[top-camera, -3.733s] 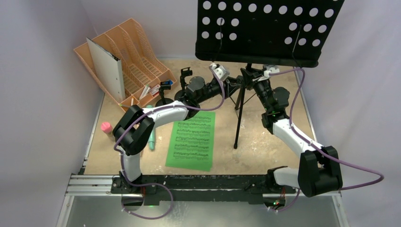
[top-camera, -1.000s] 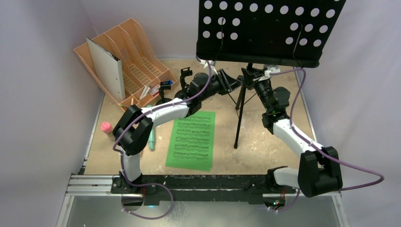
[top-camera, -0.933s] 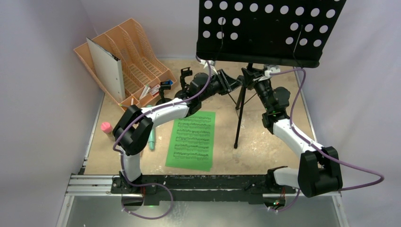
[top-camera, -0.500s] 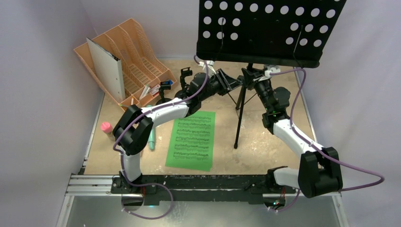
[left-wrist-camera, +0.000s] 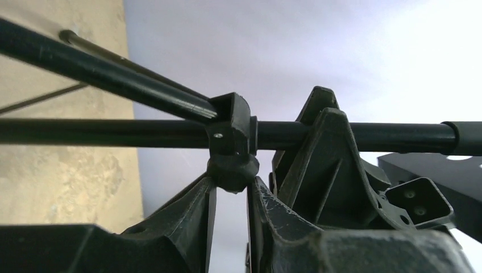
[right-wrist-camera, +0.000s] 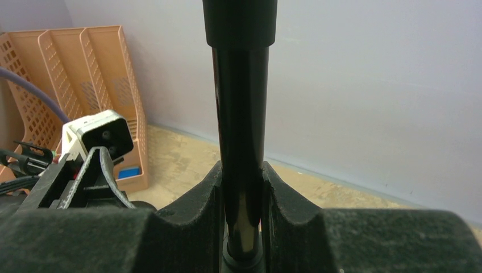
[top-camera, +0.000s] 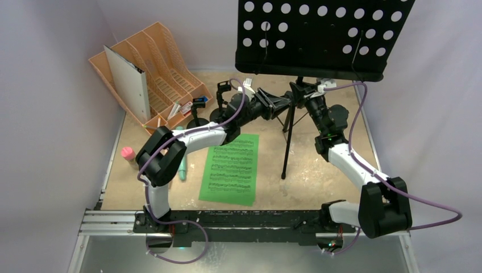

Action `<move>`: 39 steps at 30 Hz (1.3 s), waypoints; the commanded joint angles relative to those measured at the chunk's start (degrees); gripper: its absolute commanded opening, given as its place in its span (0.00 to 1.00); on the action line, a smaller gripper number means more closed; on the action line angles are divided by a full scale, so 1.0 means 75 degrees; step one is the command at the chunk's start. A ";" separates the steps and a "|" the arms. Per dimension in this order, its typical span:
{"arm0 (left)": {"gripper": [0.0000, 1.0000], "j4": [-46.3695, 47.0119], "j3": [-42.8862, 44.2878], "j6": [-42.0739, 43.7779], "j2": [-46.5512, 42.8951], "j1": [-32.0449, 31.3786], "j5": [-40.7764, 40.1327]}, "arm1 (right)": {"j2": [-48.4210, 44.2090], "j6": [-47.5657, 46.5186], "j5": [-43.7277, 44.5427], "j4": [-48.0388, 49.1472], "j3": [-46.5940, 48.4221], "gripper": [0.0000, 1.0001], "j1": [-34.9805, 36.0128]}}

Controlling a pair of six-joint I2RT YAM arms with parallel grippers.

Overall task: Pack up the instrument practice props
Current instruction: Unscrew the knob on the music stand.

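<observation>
The music desk (top-camera: pixel 324 37), the biggest prop, stands fully upright and open on its black tripod (top-camera: pixel 288 142) at the far middle of the table (top-camera: pixel 318 176), legs spread. Both arms are at work on it. The right gripper (right-wrist-camera: pixel 242 193) is clamped on the centre pole (right-wrist-camera: pixel 241 114), which runs straight up between its fingers. The left gripper (left-wrist-camera: pixel 232 185) reaches in from the other side, and its two fingertips pinch the knob under the leg collar (left-wrist-camera: pixel 230 133), where the braces meet the pole. This looks like the opening step of folding the stand: one arm steadies the pole while the other works the collar. Nothing on the stand has collapsed yet.

The green sheet-music page (top-camera: pixel 230 169) lies flat on the table in front of the tripod, apart from it. The two clip poles (top-camera: pixel 196 111) stand upright on their round bases, just beside the orange file rack (top-camera: pixel 165 74) that holds a grey binder (top-camera: pixel 128 77). The teal microphone (top-camera: pixel 182 169) lies near the left edge of the page, partly hidden under the left arm, and the pink microphone (top-camera: pixel 127 152) sits by the left rim of the table.

Judged this way, nothing is packed so far. The stand, page, poles and both microphones are all left to do.
</observation>
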 commanded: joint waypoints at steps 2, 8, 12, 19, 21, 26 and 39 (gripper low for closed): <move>0.00 0.1247 -0.0461 -0.2059 0.0155 -0.0071 0.0001 | -0.0257 0.0100 -0.0106 0.0172 0.0037 0.00 0.0018; 0.16 0.1646 -0.0571 -0.1921 0.0057 -0.0042 0.0064 | -0.0276 0.0055 -0.0044 0.0137 0.0038 0.00 0.0022; 0.36 0.1359 -0.0655 -0.0800 -0.0373 0.0133 0.0159 | -0.0293 0.0029 -0.0015 0.0100 0.0042 0.00 0.0008; 0.45 0.1471 -0.0793 0.2181 -0.0813 0.0451 0.0634 | -0.0323 -0.0015 -0.0004 0.0052 0.0051 0.00 0.0017; 0.47 0.1735 -0.0760 0.4043 -0.0864 0.0408 0.0638 | -0.0321 -0.0027 -0.0030 0.0058 0.0051 0.00 0.0013; 0.50 0.3127 -0.1457 0.8976 -0.1038 0.0175 0.0881 | -0.0335 -0.0039 -0.0065 0.0043 0.0051 0.00 0.0020; 0.57 0.4918 -0.2012 1.6349 -0.0353 -0.0068 0.2105 | -0.0263 -0.0059 -0.0193 -0.0018 0.0120 0.00 0.0017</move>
